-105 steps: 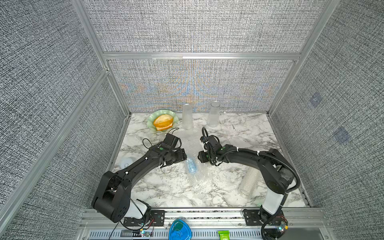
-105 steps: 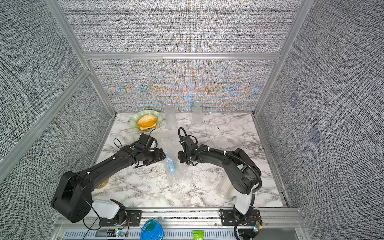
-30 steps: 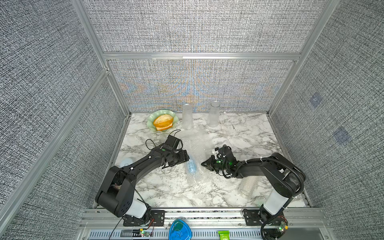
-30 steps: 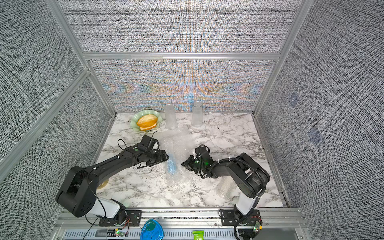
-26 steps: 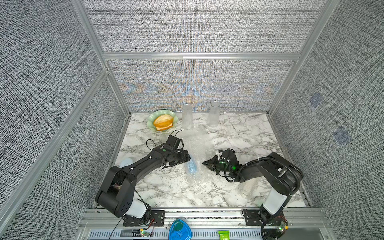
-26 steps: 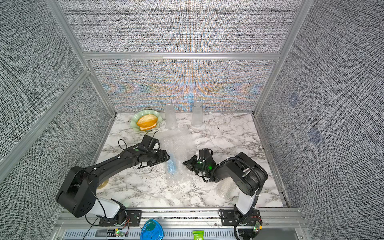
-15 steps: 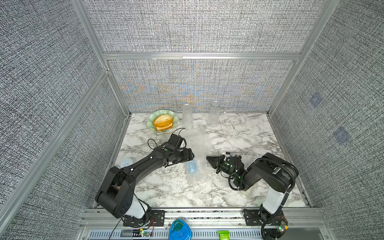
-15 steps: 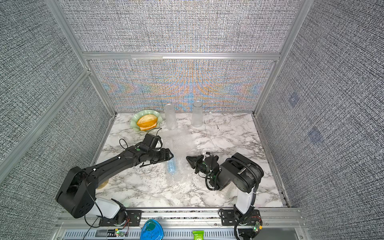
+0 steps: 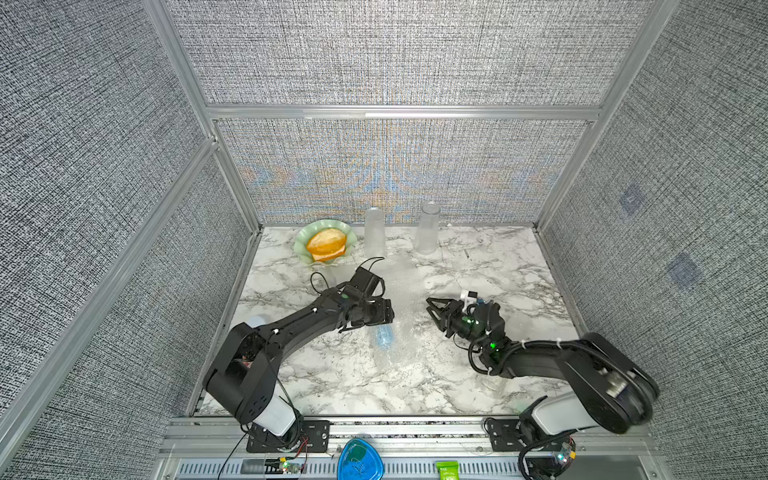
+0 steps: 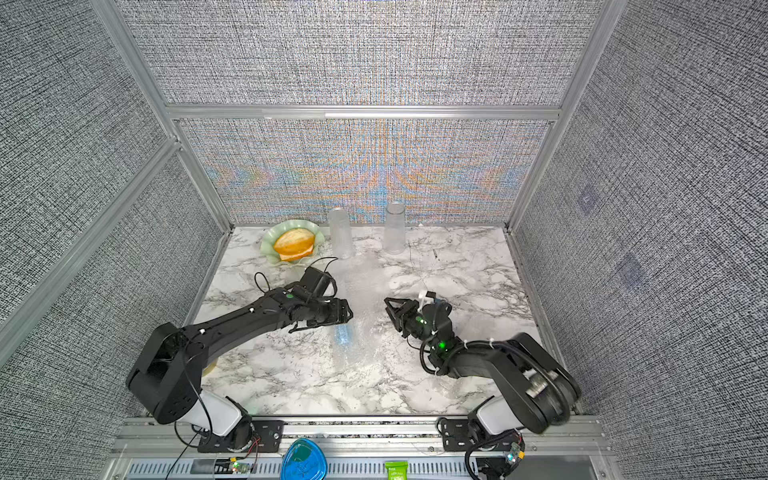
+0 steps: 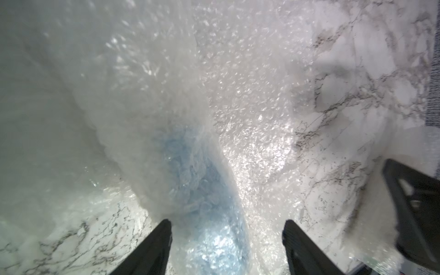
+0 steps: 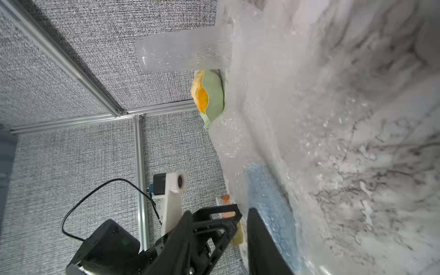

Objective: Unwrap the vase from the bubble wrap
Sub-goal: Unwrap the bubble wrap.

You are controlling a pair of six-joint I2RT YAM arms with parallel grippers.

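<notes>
Now the right gripper [image 9: 434, 306], right of centre, has parted its jaws and holds nothing, having drawn the bubble wrap [image 9: 409, 332] flat; the blue vase [image 9: 384, 336] lies mid-frame between the left gripper's [image 11: 226, 240] open jaws, still covered by the wrap.

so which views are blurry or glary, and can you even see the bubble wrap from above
Left wrist view: near bubble wrap is out of focus, with bright glare on the sheet. Right wrist view: wrap close to the lens is smeared. In both top views it is sharp but faint against the marble table.
</notes>
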